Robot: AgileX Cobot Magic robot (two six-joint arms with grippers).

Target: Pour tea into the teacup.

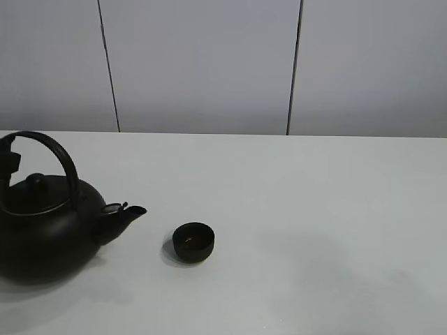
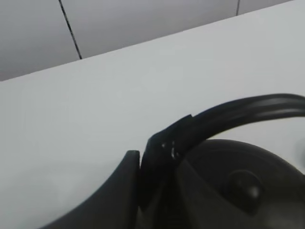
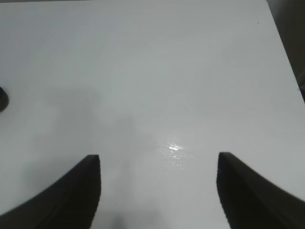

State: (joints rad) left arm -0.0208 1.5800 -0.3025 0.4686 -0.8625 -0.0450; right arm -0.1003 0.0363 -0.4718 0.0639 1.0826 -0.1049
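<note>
While the left hand (image 2: 143, 164) clamps the kettle's handle (image 2: 238, 112), the teacup (image 1: 193, 241) sits rightward, where the spout (image 1: 131, 211) points.

I see bright, even overhead light on the pale counter (image 1: 293, 188). Soft shadow lies left of the teacup (image 1: 193, 241). Right wrist view shows a glare spot (image 3: 174, 148); left wrist view's near kettle (image 2: 238, 186) is blurred.

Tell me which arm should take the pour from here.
Left. The left gripper is clamped on the handle of the kettle, whose spout faces the teacup. The right gripper hangs open over the table, holding nothing.
</note>
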